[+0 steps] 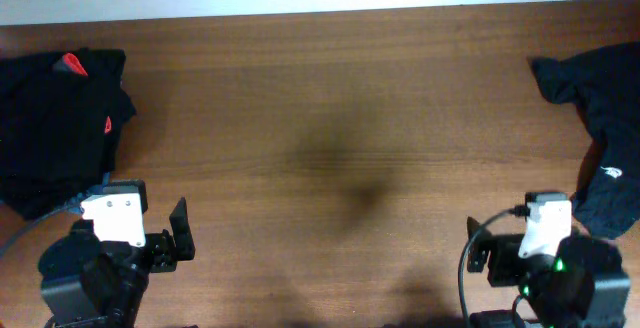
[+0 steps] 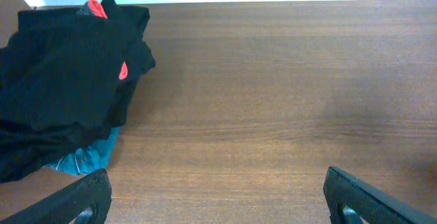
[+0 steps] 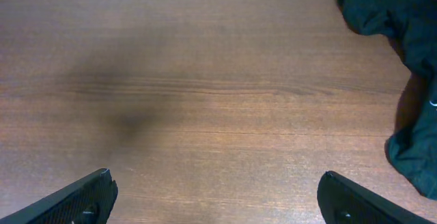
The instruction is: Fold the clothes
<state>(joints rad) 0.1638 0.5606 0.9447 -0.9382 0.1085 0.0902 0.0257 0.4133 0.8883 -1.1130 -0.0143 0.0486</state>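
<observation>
The left claw (image 2: 217, 198) and right claw (image 3: 216, 198) hover spread and empty over the counter (image 1: 340, 118). A heap of clothes (image 1: 55, 128) sits far left; the rumpled shirt (image 1: 603, 133) far right likely needs dragging to the centre next.

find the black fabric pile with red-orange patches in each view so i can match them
Overhead: the black fabric pile with red-orange patches lies at the left edge.
Left wrist: it fills the upper left, over a light blue thing.
Right wrist: not in it; only another dark garment, right edge.
Shared landmark: the red-orange patch at the pile's top, in overhead and left wrist.
</observation>
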